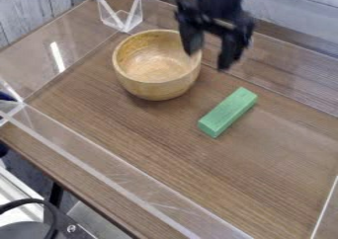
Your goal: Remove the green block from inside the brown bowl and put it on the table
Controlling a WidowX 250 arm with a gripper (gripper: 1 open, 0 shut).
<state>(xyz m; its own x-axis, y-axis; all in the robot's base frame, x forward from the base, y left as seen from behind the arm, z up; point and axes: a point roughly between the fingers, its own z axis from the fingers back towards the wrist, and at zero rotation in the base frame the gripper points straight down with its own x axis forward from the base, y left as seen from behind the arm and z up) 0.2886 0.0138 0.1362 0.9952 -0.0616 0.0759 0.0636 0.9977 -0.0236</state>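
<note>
The green block (227, 112) lies flat on the table (145, 154), to the right of the brown bowl (157, 64) and apart from it. The bowl's grained inside holds nothing. My gripper (214, 43) hangs open well above the table, over the bowl's right rim and up-left of the block. Its black fingers (236, 47) point down with nothing between them.
A small clear plastic stand (119, 12) sits at the back left behind the bowl. Low clear acrylic walls (53, 134) edge the tabletop along the left and front.
</note>
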